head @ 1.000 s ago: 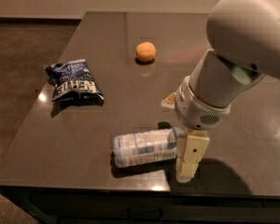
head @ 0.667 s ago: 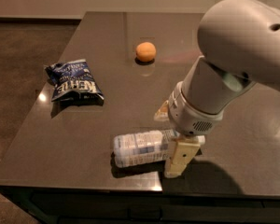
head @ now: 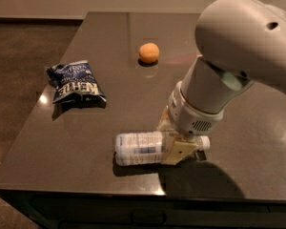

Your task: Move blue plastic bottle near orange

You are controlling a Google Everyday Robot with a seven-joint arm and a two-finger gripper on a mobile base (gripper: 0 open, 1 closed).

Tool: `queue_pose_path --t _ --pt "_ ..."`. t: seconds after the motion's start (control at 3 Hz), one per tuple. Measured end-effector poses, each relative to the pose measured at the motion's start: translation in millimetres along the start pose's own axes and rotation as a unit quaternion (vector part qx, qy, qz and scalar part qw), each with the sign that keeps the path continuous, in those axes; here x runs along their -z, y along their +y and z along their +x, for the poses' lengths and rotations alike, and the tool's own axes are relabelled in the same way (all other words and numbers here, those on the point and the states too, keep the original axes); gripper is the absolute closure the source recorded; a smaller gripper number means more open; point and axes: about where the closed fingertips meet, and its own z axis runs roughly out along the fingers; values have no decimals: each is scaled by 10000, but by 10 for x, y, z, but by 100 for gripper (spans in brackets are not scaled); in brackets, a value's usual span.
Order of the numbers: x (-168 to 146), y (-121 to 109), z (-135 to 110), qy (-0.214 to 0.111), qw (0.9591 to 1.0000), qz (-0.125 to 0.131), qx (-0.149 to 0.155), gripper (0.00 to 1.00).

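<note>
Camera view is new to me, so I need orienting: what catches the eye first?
The big pale arm fills the right side, its gripper down over the bottle lying on its side near the front edge of the table. The orange sits farther back at centre, a chip bag at left.

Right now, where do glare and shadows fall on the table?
Camera view: glare spots shine on the table beside the chip bag and at the front edge; the arm throws a dark shadow right of the blue plastic bottle, where the end effector sits over its cap end; the orange has a small shadow.
</note>
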Motion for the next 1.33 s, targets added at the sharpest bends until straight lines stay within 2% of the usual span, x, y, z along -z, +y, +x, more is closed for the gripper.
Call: queue_pose_path --t 0.33,0.67,1.0,1.33 --pt "46 -207 81 123 9997 48 -214 91" --pt "216 -714 262 336 9975 305 -548 100" --pt "431 -1336 530 528 9925 640 -895 100" --pt "548 -1765 748 566 9885 805 -1147 100"
